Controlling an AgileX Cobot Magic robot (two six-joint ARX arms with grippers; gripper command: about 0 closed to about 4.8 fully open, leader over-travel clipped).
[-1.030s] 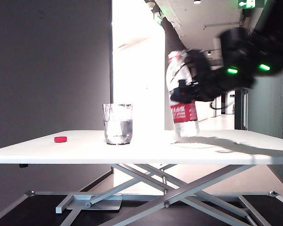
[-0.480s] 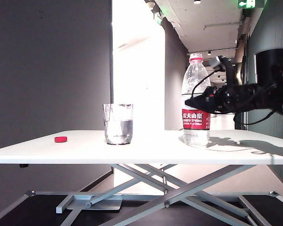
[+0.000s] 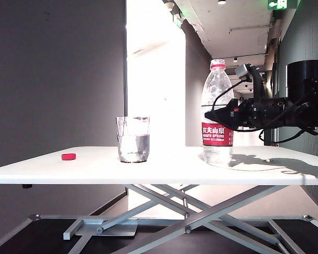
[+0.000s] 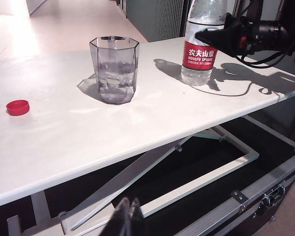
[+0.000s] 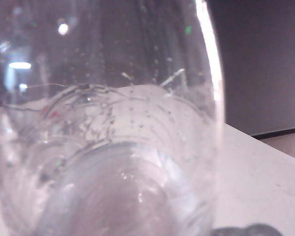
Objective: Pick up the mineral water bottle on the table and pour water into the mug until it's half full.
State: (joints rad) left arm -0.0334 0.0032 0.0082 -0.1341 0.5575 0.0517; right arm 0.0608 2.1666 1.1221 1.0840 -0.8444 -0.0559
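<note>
Half a mug (image 3: 132, 139) of water already, so the bottle (image 3: 217, 114) stands upright on the table (image 3: 95, 164), well right of it. Right gripper (image 3: 214, 114) sits at its label; can't tell if it's clamped or loosening. Left gripper (image 4: 127, 216) idles higher than the table top, fingers together.

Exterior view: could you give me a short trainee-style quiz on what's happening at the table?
1. True or false: the mineral water bottle lies on its side on the table.
2. Which stands nearest the red cap? A the mug; B the bottle; C the right end effector.
3. Fill in: the right end effector reaches the bottle just above its ____, while the left end effector hangs apart from the table, touching nothing.
Key: 1 false, it stands upright; 2 A; 3 label.
</note>
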